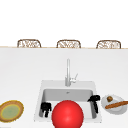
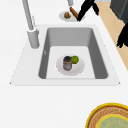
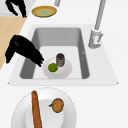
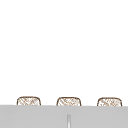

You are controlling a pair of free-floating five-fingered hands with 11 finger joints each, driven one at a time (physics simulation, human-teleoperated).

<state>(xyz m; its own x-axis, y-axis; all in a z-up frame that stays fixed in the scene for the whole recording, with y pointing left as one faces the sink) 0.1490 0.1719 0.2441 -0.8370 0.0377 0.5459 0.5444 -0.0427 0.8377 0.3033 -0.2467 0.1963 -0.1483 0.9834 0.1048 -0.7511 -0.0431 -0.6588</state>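
Left hand [image 1: 45, 109] hangs at the sink's [image 1: 40, 100] left edge, fingers curled on nothing. Right hand [image 1: 94, 100] reaches down toward the lime [image 3: 52, 67], fingers straight, beside the upright jar [image 3: 60, 59] on the sink's plate [image 3: 67, 71].

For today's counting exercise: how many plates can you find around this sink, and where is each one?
3. A white plate lies in the sink basin, a white plate sits on the counter right of the sink, and a yellow-rimmed plate sits left of it. Others may be hidden.
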